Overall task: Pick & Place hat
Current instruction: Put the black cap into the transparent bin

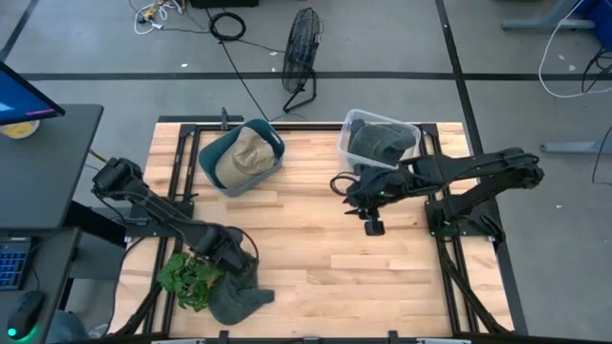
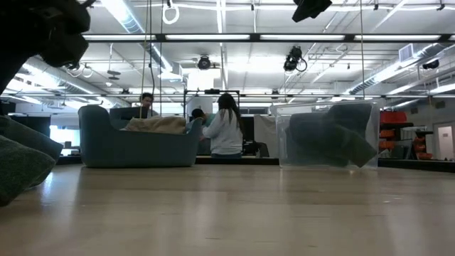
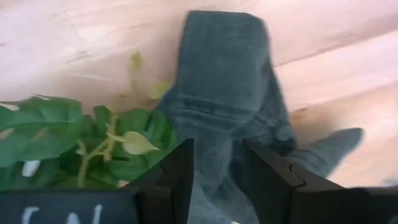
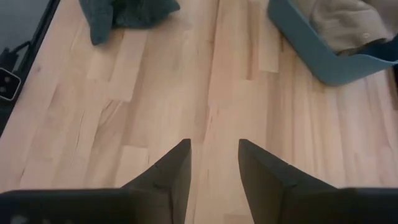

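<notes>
A dark grey hat lies at the table's near left corner, beside a green leafy plant. In the left wrist view the grey hat runs from the wood back between my fingers, and the plant's leaves sit beside them. My left gripper points down onto the hat and is part open above it. My right gripper hovers open over bare wood near the clear bin; the right wrist view shows its fingertips apart. In the low view the grey hat fills the left edge. My left gripper holds its two fingers apart over the grey hat's fabric, coming from above and pointing down. Whether they have hold of any of it, one layer or several, I cannot tell. The hat lies spread on the wood.
A blue bin holding a tan hat stands at the far left-centre of the table. A clear bin holding another dark grey hat stands at the far right. Bare wood lies between them and toward the near edge. People sit in the room behind.
</notes>
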